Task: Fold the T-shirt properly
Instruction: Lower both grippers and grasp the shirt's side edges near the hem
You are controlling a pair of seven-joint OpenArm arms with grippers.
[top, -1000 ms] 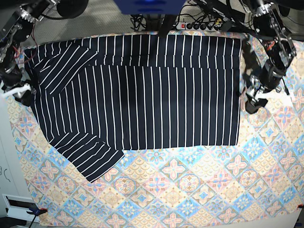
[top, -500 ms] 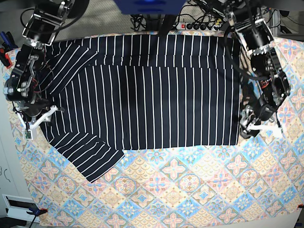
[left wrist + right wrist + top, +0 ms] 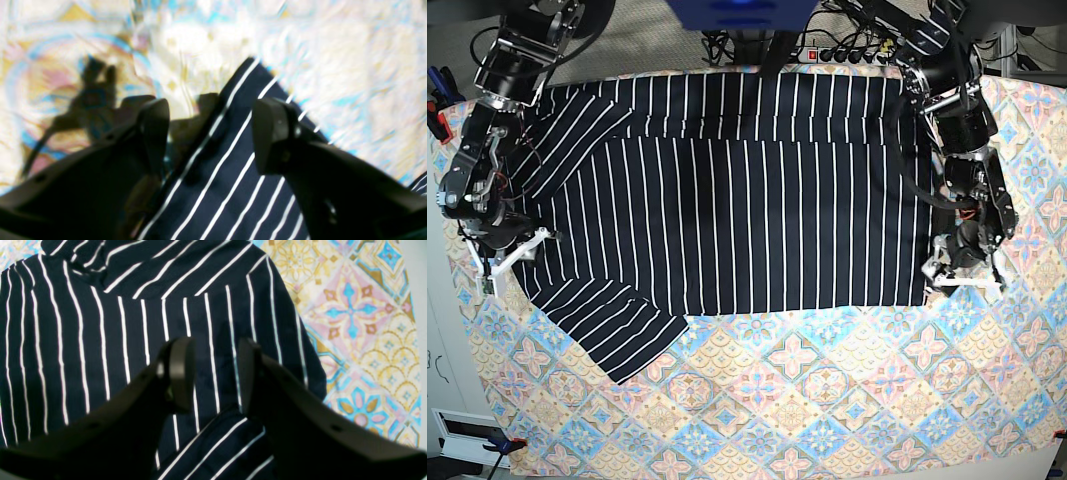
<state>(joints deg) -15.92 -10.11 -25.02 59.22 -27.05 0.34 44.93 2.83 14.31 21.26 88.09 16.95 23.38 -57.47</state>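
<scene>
Tablecloth (image 3: 827, 400) with pastel floral tiles covers the whole work surface, and one T-shirt (image 3: 747, 220), dark with white pinstripes, lies flat across its upper half, a sleeve poking out at the lower left. A power strip (image 3: 847, 52) sits beyond the left edge. Two arms reach down. At the base view's left, the right gripper (image 3: 213, 373) hovers low over the striped cloth near the shirt's edge, jaws parted and holding nothing. At the view's right, the left gripper (image 3: 210, 133) straddles a corner of the shirt's hem, jaws spread wide, nothing pinched.
</scene>
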